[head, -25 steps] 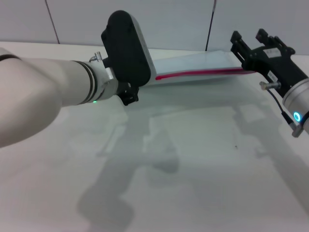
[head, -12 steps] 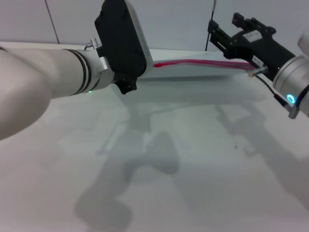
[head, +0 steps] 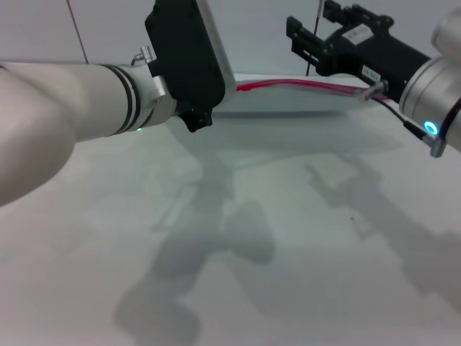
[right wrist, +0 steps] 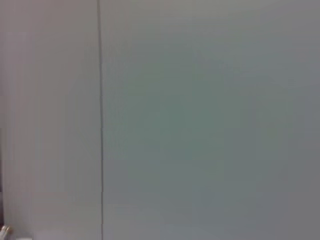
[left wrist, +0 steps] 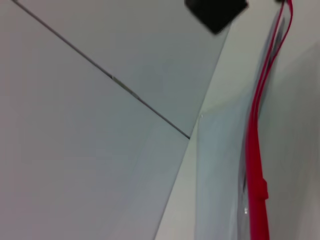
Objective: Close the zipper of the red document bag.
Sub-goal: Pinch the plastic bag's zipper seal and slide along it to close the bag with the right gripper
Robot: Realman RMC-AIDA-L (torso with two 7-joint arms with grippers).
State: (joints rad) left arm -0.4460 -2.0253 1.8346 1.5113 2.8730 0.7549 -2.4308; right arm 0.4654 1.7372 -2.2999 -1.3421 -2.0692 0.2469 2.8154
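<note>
The red document bag (head: 284, 101), its left end held up in my left gripper, is at the far edge of the white table (head: 238, 238), pale and translucent. Its red zipper (head: 302, 87) runs along the bag's long edge. My right gripper (head: 311, 40) hovers open just above the zipper's middle, with nothing between its black fingers. My left arm's black wrist housing (head: 186, 61) covers the bag's left end and hides the left gripper. The left wrist view looks along the zipper (left wrist: 255, 150), with a small red bulge (left wrist: 260, 189) on it, the bag (left wrist: 220, 165) beside it and the right gripper (left wrist: 215, 12) at the far end.
A pale panelled wall (head: 266, 29) rises directly behind the bag. The right wrist view shows only that wall (right wrist: 200, 125) and a vertical seam (right wrist: 99, 120). Arm shadows fall across the table's near part.
My right gripper has moved left and upward along the bag's zipper edge. The left arm rose a little. The red zipper line now sits higher and farther back in the head view.
</note>
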